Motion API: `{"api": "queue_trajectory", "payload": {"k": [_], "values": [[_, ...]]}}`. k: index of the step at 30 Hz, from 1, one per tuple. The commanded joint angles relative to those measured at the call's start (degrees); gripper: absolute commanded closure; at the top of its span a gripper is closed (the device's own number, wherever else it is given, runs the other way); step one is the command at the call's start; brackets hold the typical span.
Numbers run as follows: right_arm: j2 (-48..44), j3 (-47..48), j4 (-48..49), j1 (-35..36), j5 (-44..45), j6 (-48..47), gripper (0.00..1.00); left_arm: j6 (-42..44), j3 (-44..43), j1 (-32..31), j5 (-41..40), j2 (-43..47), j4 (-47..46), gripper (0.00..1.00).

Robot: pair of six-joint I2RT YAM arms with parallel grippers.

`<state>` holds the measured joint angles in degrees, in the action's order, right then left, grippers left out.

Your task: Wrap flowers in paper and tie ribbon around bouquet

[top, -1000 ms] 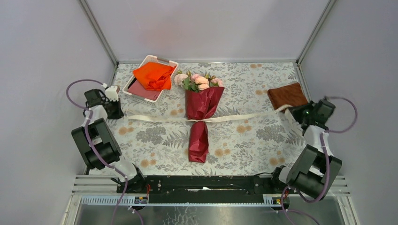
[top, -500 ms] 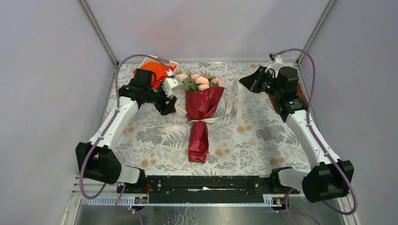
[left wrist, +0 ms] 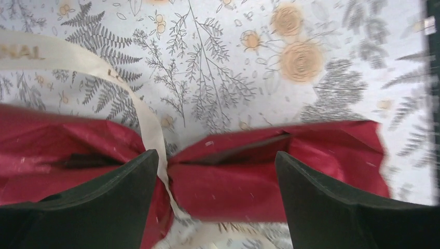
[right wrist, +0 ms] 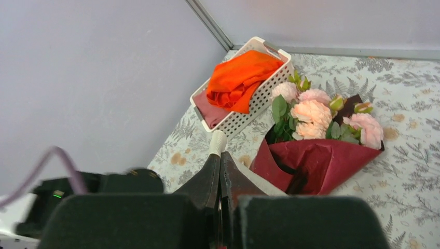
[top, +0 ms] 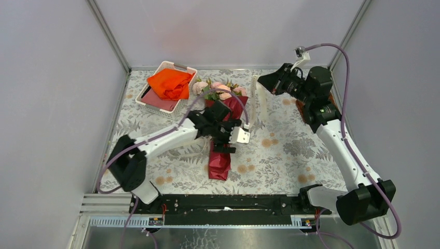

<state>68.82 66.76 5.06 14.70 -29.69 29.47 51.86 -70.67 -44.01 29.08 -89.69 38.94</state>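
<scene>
Presently catalogued: wrapped flowers, ribbon and two arms on a printed counter

Item 1, flowers (top: 220, 91): pale pink roses with green leaves, lying mid-counter (top: 290, 150) toward the far edge. The heads are pointing away from the arm bases and sitting just beside the basket (right wrist: 244, 116).

Item 2, paper (top: 220, 161): a dark red, crinkly sheet, wrapping the stems as a cone. It is flaring wide below the blooms, pinching to a narrow waist, then widening again toward the near edge.

Item 3, ribbon (top: 263, 104): cream, with faint lettering. One end is hanging from the right end effector (top: 260, 82), above the counter and right of the flowers. In the left wrist view another stretch is running in from the upper left, crossing the paper's waist and passing out beneath it.

Item 4, left end effector (left wrist: 214, 155): hovering low over the paper, fingers standing wide apart along its length and gripping nothing. The lower section is showing between them, and the ribbon is passing just beside one finger.

Item 5, right end effector: raised at the far right, fingers pressing together and pinching the ribbon.

Item 6, basket: white and slotted, sitting at the far left and holding an orange cloth (right wrist: 238, 78).
</scene>
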Motion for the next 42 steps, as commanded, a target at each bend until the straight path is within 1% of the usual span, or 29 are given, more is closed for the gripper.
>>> {"api": "queue_trajectory", "payload": {"k": [1,4,8,10,18,23,25,27,30,32,34,35,38,39,40,42], "values": [[1.3,6.1,4.4,0.8,-1.8,1.9,1.00,6.6,4.3,-2.7,-6.2,-6.2,-13.5,0.11],[1.6,9.2,4.1,0.9,-0.8,2.0,1.00,10.8,8.1,-3.8,-7.5,-8.8,-15.8,0.14],[2.3,14.1,3.2,1.0,-0.4,1.3,1.00,12.6,11.8,-3.8,-7.3,-10.5,-16.9,0.27],[2.5,16.2,4.0,1.1,-0.6,1.5,1.00,12.6,12.9,-3.8,-6.3,-11.5,-16.7,0.30],[3.9,25.3,2.6,1.3,-0.4,1.0,1.00,11.4,14.2,-4.0,-3.1,-14.1,-16.1,0.34],[4.8,26.3,1.9,1.3,-0.5,1.0,1.00,10.3,13.7,-3.9,-1.7,-14.5,-15.9,0.34],[5.1,26.3,0.9,1.2,-0.6,0.4,1.00,8.4,12.6,-4.0,-0.6,-13.9,-15.0,0.34],[5.4,25.3,-0.4,1.2,-1.2,-0.6,1.00,5.0,9.8,-3.9,3.0,-11.1,-11.0,0.32],[5.0,22.4,-0.6,1.2,-1.9,-1.5,1.00,0.7,3.5,-4.0,8.6,-4.8,-3.3,0.18],[4.6,20.6,-0.3,1.2,-2.5,-1.8,1.00,-0.9,-4.8,-3.6,10.9,-2.2,4.6,0.11],[4.3,19.5,-0.2,1.2,-3.1,-2.0,1.00,-2.7,-11.7,-2.4,12.0,-1.7,11.6,0.09],[4.0,19.3,-0.2,1.2,-3.2,-1.9,1.00,-3.4,-14.0,-1.4,12.3,-1.6,13.4,0.08],[3.2,19.1,-0.6,1.2,-3.2,-2.2,1.00,-5.6,-18.2,3.9,15.6,-1.5,13.5,0.07],[2.9,19.2,-1.0,1.2,-3.1,-2.3,1.00,-8.4,-18.8,5.9,16.3,-1.8,11.4,0.07],[2.5,19.2,-1.3,1.2,-2.9,-2.6,1.00,-13.0,-18.7,7.4,15.6,-2.0,7.4,0.07],[2.0,19.1,-1.6,1.2,-2.4,-2.9,1.00,-20.1,-17.8,9.6,12.6,-3.1,-0.8,0.07]]}}
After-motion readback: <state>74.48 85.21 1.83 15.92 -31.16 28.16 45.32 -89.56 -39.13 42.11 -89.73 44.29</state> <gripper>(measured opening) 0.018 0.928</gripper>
